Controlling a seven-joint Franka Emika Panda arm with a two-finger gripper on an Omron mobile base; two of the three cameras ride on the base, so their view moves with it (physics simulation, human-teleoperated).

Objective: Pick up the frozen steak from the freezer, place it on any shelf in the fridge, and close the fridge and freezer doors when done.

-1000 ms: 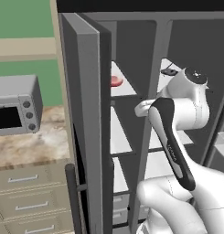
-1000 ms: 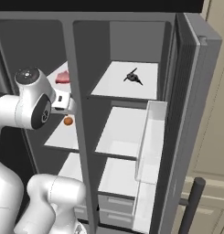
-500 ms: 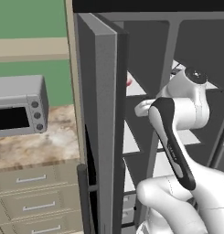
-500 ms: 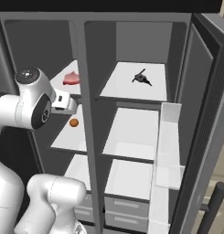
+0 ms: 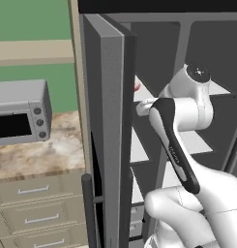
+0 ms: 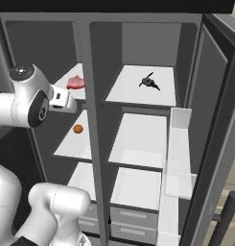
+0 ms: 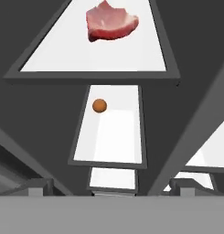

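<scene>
The frozen steak (image 7: 111, 22) lies flat on the top white shelf of the freezer (image 6: 71, 144), the narrow left compartment; the right base view shows the steak (image 6: 76, 82) and the left base view a red sliver of it (image 5: 136, 86). My gripper (image 7: 111, 187) is open and holds nothing, its fingertips (image 7: 38, 186) wide apart. It hovers in front of the freezer opening, a little short of the steak and above it (image 6: 71, 102). The fridge's top shelf (image 6: 138, 93) is to the right. Both doors stand open: the freezer door (image 5: 112, 145) and the fridge door (image 6: 219, 125).
A small round orange item (image 7: 99, 105) sits on the freezer's second shelf. A small black object (image 6: 148, 82) lies on the fridge's top shelf. White door bins (image 6: 179, 158) hang inside the fridge door. A toaster oven (image 5: 18, 111) stands on the counter to the left.
Both base views have shifted, so the base has driven. The open compartments now sit further right in view. The arm has changed its pose a little at the freezer opening.
</scene>
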